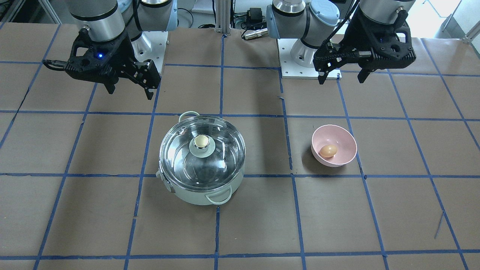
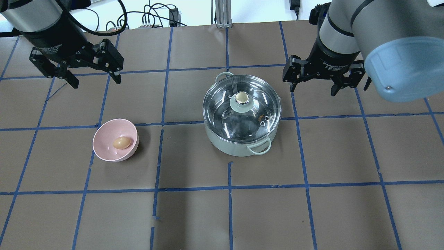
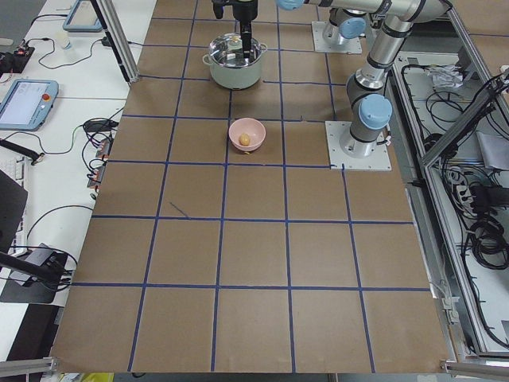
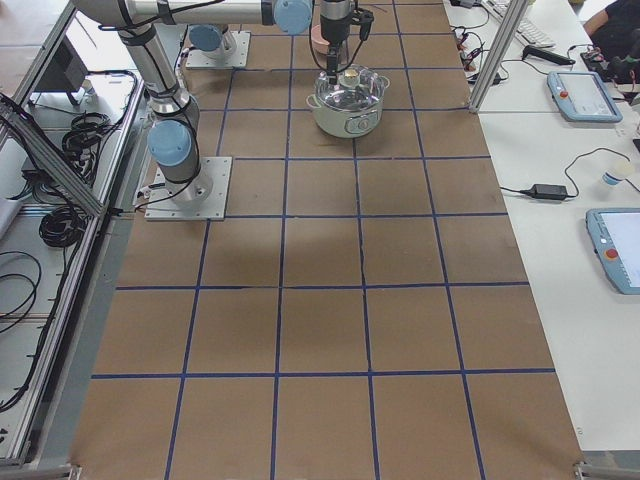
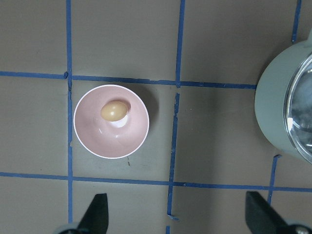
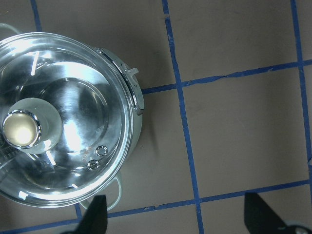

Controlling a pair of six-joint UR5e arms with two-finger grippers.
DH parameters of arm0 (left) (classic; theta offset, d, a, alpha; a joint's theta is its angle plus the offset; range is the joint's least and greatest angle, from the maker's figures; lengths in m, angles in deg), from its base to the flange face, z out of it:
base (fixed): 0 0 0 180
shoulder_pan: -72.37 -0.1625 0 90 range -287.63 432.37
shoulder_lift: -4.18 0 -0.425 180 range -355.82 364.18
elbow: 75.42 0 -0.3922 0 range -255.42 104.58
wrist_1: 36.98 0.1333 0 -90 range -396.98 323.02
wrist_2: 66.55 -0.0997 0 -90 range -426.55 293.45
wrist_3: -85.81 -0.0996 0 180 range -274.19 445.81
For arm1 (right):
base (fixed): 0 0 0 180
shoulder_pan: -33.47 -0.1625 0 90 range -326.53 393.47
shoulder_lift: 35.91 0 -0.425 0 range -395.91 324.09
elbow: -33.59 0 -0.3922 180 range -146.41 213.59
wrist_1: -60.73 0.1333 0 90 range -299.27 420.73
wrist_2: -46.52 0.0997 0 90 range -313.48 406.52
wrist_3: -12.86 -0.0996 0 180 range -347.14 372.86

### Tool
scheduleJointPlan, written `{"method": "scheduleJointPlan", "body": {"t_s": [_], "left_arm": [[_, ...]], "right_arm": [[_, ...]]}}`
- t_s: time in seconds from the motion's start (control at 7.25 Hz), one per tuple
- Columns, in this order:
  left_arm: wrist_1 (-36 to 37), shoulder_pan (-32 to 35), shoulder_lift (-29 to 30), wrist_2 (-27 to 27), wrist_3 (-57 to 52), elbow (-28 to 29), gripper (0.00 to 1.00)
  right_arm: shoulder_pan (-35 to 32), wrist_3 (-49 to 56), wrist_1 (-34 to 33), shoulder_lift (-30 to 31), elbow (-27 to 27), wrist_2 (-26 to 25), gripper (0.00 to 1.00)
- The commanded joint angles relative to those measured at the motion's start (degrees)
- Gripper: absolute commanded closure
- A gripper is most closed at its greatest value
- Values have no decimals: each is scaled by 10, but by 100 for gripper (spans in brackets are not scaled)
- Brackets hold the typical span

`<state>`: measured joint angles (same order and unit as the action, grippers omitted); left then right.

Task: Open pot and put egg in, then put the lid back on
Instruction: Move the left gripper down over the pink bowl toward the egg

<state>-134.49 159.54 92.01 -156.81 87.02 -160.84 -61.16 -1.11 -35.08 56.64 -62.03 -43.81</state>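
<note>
The mint-green pot (image 2: 239, 146) stands mid-table with the clear glass lid (image 2: 222, 107) resting on it, gold knob (image 2: 241, 98) up. The brown egg (image 2: 122, 142) lies in a pink bowl (image 2: 104, 140) to the pot's left. My left gripper (image 2: 96, 82) hangs open and empty above the table, behind the bowl. My right gripper (image 2: 314, 90) hangs open and empty to the right of the pot. The left wrist view shows the egg (image 5: 113, 111) in the bowl (image 5: 112, 144). The right wrist view shows the lid (image 6: 78, 112) and its knob (image 6: 20, 129) at the left.
The table is brown paper with a blue tape grid (image 2: 229, 187). The arm bases (image 1: 300, 63) stand at the robot's side. Monitors and cables lie on side benches (image 3: 32, 95) beyond the table's edge.
</note>
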Motion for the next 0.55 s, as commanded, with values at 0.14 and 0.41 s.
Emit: {"method": "scheduleJointPlan", "body": {"t_s": [0.14,0.41], "left_arm": [[0,0,-2,0,1,-2,0],[-1,0,-6,0,-1,-5,0]], "right_arm": [[-2,-2,-2,0,-5,1,0],[-2,0,-3,0,-5,1,0]]}}
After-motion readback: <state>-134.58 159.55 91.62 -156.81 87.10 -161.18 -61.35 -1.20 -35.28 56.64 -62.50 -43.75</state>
